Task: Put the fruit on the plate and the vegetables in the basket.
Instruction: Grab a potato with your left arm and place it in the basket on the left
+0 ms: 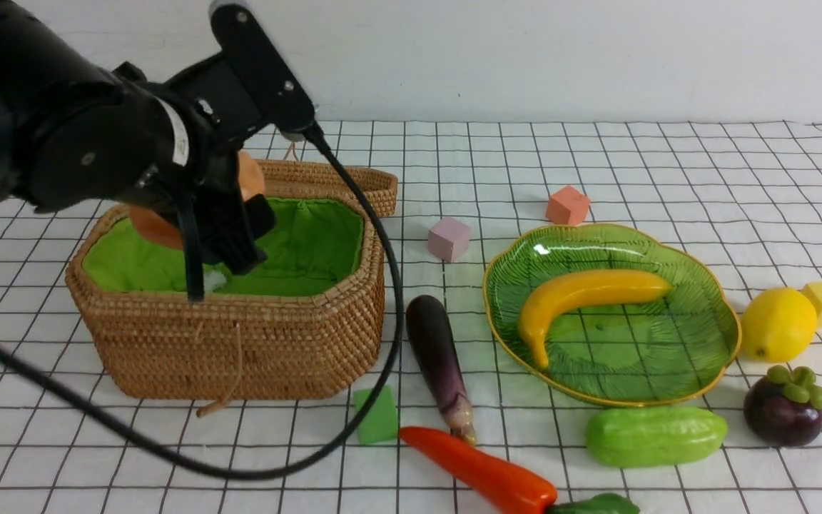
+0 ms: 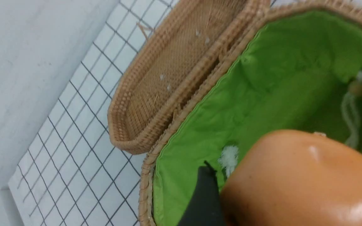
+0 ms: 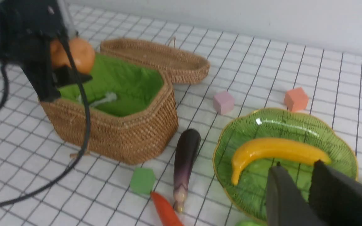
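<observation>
Now your left tool [image 1: 220,275] releases the potato [image 2: 294,179] above the basket [image 1: 240,343]; under your narrow, empty right tool [image 3: 298,169], the plate [image 1: 703,357] carries only the banana [image 1: 589,293]. Lemon [image 1: 778,323], mangosteen [image 1: 784,410], eggplant [image 1: 436,343], cucumber [image 1: 656,435], carrot [image 1: 482,471] lie unsorted.

The left gripper [image 1: 222,275] and its potato [image 1: 154,227] fill the left half of the basket [image 1: 240,335] mouth; the right half stands open. The eggplant [image 1: 436,350], carrot [image 1: 479,471] and green block [image 1: 377,415] crowd the lane between basket and plate [image 1: 668,343], and a cable [image 1: 398,300] seems to cross it.
</observation>
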You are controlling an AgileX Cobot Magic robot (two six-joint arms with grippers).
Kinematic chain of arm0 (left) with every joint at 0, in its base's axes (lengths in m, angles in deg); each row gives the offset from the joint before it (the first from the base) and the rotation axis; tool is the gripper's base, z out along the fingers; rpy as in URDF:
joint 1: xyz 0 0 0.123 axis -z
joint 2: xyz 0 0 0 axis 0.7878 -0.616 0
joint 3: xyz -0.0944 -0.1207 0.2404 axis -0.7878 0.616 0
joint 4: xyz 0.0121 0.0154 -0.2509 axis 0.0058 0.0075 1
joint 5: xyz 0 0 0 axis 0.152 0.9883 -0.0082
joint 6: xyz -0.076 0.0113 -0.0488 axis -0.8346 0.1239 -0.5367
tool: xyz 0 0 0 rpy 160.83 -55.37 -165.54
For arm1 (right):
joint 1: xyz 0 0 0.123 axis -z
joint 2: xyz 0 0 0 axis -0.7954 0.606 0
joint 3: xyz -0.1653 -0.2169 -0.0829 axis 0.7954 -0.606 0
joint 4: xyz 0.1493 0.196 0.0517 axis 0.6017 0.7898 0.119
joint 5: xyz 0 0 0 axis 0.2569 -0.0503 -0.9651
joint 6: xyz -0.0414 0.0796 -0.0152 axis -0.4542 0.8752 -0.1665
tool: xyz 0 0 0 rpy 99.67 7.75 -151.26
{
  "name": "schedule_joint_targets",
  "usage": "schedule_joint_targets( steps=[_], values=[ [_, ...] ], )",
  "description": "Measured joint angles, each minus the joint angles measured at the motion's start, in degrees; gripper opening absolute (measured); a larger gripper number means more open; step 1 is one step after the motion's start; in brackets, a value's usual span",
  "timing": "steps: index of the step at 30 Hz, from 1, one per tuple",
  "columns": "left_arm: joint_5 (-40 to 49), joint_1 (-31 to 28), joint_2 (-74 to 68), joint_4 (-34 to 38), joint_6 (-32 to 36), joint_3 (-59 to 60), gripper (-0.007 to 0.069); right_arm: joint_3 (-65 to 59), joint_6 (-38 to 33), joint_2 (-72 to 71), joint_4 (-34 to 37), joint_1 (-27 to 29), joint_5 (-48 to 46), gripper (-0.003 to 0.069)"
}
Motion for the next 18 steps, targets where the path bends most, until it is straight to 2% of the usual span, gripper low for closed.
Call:
schedule_joint_targets(
  steps=[5,11,15,18],
  values=[
    [-2.8,-2.3,-7.3,-1.2,2.0,-1.2,0.0589,0.0,0.5,0.0,-0.4,0.0,2.0,0.0169],
    [-3.3,-2.3,-8.1,-2.9,2.0,-1.5,0.0589,0.0,0.8,0.0,1.1,0.0,1.6,0.0174],
    [-1.7,-2.3,-6.5,-2.9,2.0,-1.5,0.0651,0.0,0.8,0.0,1.7,0.0,1.5,0.0176],
    [0.1,-2.3,-4.0,-2.9,2.0,-1.5,0.067,0.0,0.8,0.0,1.7,0.0,1.5,0.018]
  ],
)
